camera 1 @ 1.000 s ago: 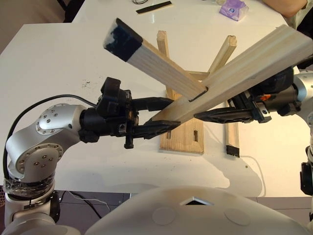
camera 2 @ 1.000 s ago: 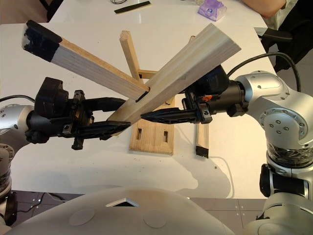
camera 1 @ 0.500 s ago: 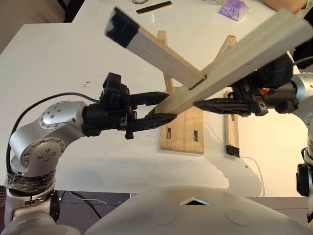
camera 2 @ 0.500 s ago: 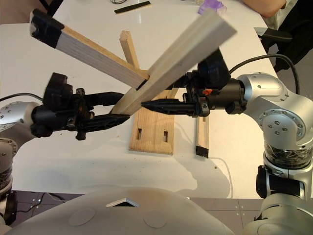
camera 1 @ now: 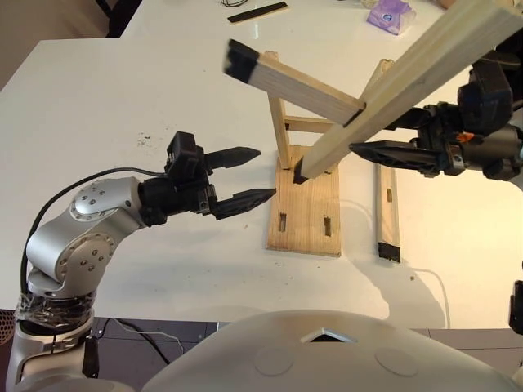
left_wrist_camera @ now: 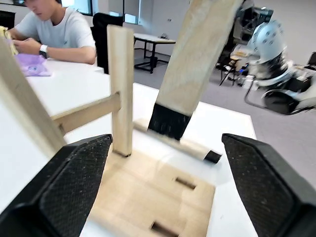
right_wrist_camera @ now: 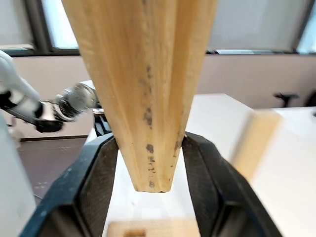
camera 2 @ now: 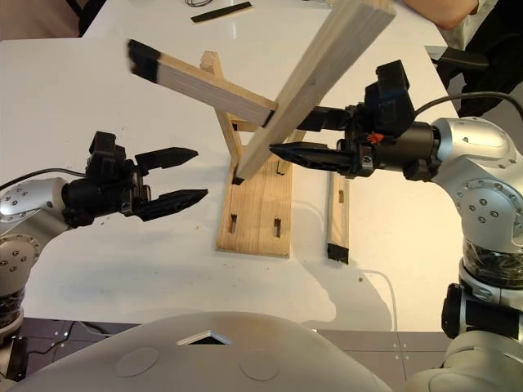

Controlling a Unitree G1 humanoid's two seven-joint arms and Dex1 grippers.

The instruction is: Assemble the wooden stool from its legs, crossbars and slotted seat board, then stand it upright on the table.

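The slotted seat board (camera 1: 306,216) lies flat on the white table. Two legs (camera 1: 274,106) stand in its far slots, joined by a short crossbar (camera 1: 309,124). My right gripper (camera 1: 369,135) is shut on a long leg (camera 2: 315,82) held aslant above the board, black foot (left_wrist_camera: 169,121) down, with a black-tipped bar (camera 1: 286,80) jutting from its slot toward the left. The right wrist view has the fingers (right_wrist_camera: 98,187) clamped on that leg (right_wrist_camera: 143,84). My left gripper (camera 1: 263,173) hangs open left of the board, apart from the wood; its pads (left_wrist_camera: 74,187) frame the board (left_wrist_camera: 148,197).
A spare black-tipped leg (camera 1: 386,214) lies on the table right of the board. A black strip (camera 1: 257,11) and a purple pack (camera 1: 391,15) sit at the far edge. A white cable (camera 1: 433,286) curls at the front right. Open tabletop stretches to the left.
My left gripper has let go of the long leg's lower end, opened and drawn back left. The right gripper has moved the joined leg and bar to the right.
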